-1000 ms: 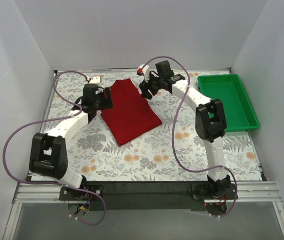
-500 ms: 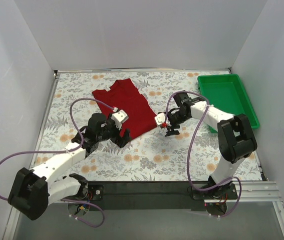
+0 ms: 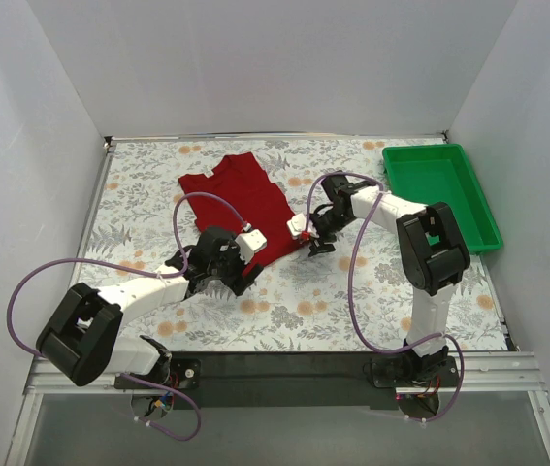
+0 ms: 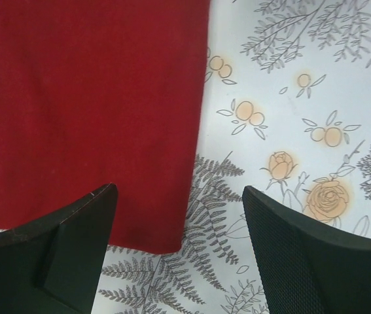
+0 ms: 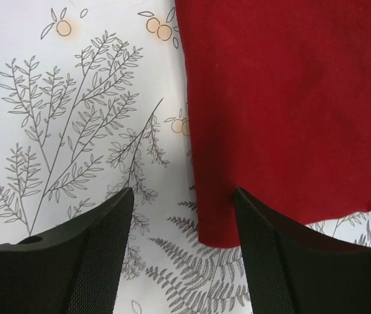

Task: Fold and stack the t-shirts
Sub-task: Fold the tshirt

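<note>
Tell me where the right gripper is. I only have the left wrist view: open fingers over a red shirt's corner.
Observer: The right gripper is low over the t-shirt, at its other near corner.
Operator: Holding cloth?
Observer: No. Its own wrist view shows the jaws open on either side of the shirt's side edge, with nothing between them but cloth edge and table.
Operator: Anything stacked yet?
Observer: No. The top view shows a green tray at the far right with nothing in it, and the shirt lies flat on the table.
</note>
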Motion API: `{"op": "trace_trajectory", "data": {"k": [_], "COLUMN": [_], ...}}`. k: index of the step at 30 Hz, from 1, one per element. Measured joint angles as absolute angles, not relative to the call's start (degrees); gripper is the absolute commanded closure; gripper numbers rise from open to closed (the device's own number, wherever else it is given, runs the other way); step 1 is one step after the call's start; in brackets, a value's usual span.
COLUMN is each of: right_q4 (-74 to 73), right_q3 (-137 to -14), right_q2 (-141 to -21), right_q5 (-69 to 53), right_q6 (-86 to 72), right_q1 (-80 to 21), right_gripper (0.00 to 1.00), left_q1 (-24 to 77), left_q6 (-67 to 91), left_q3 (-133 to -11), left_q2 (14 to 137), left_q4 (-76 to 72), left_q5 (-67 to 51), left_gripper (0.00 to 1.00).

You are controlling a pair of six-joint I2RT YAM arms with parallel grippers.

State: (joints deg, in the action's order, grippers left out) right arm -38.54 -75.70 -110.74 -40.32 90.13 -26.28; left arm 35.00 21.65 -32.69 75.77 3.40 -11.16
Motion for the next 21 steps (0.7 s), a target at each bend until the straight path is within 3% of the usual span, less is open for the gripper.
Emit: {"op": "trace_trajectory", "data": {"k": [11,21], "right_q4": [-38.02,-37.65], "right_q3": [-79.83,-81.8], "right_q2": [-113.89,-116.86], "right_q5": [-39.07,-36.67], "right_q6": [87.24,84.97], "right_q1": [-27.18,-27.18], "right_gripper": [0.43,0.5], "left_q1": [35.38,36.05], "left_q6": [20.99,20.99], "left_q3": [-32.73,-34.87], "left_q2": [79.5,82.43], "left_q4": [3.42,3.22], "left_q5": [-6.26,-3.77], "left_gripper": [0.33,0.51]}}
